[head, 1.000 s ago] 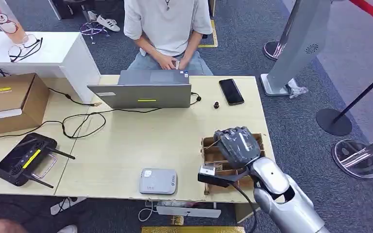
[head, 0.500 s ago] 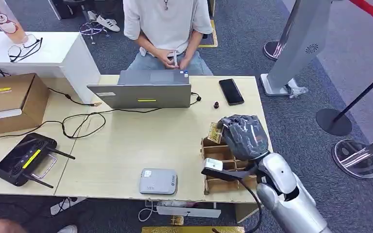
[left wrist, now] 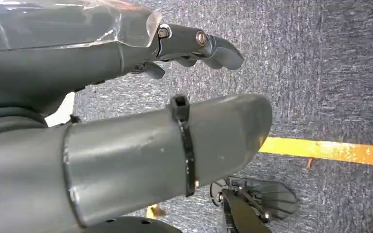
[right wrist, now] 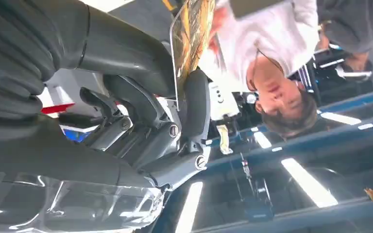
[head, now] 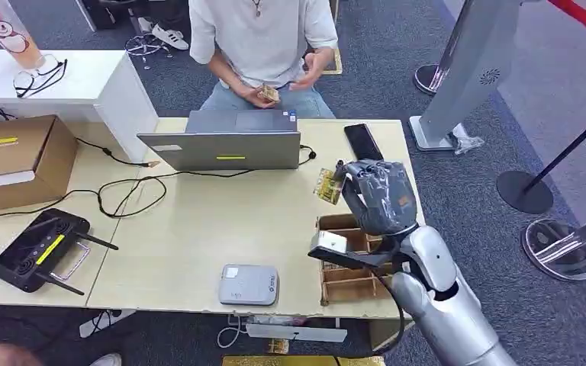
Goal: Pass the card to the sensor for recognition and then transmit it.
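My right hand (head: 378, 196) hovers above the right side of the table and pinches a gold patterned card (head: 327, 186) between thumb and a finger. The right wrist view shows that card (right wrist: 190, 36) at an angle in the hand (right wrist: 126, 92). Below it stands a cardboard card box (head: 351, 263) with compartments. A grey card sensor (head: 249, 284) lies near the table's front edge, left of the box. My left hand (left wrist: 126, 126) hangs over grey carpet with fingers apart, holding nothing.
A person (head: 263, 38) sits behind the table holding another small gold object (head: 268, 93). A laptop (head: 225, 145), black phone (head: 363, 141), cables, a black controller (head: 42, 248) and a cardboard carton (head: 15, 156) lie on the table. Stanchion bases stand to the right.
My right hand rose from the card box with the card and moved up and back. The person lifted one hand, the other holding a small gold object.
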Available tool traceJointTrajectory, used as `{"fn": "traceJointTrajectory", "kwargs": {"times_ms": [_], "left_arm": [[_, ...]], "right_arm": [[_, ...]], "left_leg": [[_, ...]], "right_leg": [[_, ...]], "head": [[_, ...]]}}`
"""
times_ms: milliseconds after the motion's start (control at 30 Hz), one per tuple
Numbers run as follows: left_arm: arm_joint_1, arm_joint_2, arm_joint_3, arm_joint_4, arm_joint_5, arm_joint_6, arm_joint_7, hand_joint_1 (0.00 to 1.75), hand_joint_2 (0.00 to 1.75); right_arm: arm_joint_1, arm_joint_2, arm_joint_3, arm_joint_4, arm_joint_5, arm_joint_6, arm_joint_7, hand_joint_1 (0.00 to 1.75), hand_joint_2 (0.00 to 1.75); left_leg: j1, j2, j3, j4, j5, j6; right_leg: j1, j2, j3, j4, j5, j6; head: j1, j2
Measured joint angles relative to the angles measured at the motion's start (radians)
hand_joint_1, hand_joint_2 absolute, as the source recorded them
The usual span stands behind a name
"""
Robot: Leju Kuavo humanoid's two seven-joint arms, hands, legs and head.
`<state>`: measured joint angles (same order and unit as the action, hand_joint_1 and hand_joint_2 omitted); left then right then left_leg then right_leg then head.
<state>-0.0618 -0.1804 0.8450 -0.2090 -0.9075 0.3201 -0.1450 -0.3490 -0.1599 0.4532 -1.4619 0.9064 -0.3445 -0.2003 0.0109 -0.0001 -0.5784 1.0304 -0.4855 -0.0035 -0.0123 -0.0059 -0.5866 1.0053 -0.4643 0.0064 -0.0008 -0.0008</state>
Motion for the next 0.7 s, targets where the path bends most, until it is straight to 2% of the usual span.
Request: {"fn": "traceJointTrajectory", "kwargs": {"times_ms": [333,500,700], "left_arm": [[-0.017,0.001,-0.016,0.0,-0.007,0.001,0.01,0.0,0.0],[-0.018,-0.001,-0.017,0.0,-0.007,0.038,-0.008,0.0,0.0],[-0.029,-0.001,-0.022,0.0,-0.016,0.035,0.0,0.0,0.0]], "right_arm": [[-0.13,0.078,0.021,0.101,-0.036,-0.027,-0.007,1.75,1.75],[-0.183,0.113,0.032,0.16,-0.05,-0.054,-0.007,1.75,1.75],[-0.244,0.16,0.039,0.236,-0.053,-0.063,0.008,1.75,1.75]], "left_leg": [[0.0,0.0,0.0,0.0,0.0,0.0],[0.0,0.0,0.0,0.0,0.0,0.0],[0.0,0.0,0.0,0.0,0.0,0.0]], "right_leg": [[0.0,0.0,0.0,0.0,0.0,0.0],[0.0,0.0,0.0,0.0,0.0,0.0],[0.0,0.0,0.0,0.001,0.0,0.0]], "head": [[0.0,0.0],[0.0,0.0],[0.0,0.0]]}}
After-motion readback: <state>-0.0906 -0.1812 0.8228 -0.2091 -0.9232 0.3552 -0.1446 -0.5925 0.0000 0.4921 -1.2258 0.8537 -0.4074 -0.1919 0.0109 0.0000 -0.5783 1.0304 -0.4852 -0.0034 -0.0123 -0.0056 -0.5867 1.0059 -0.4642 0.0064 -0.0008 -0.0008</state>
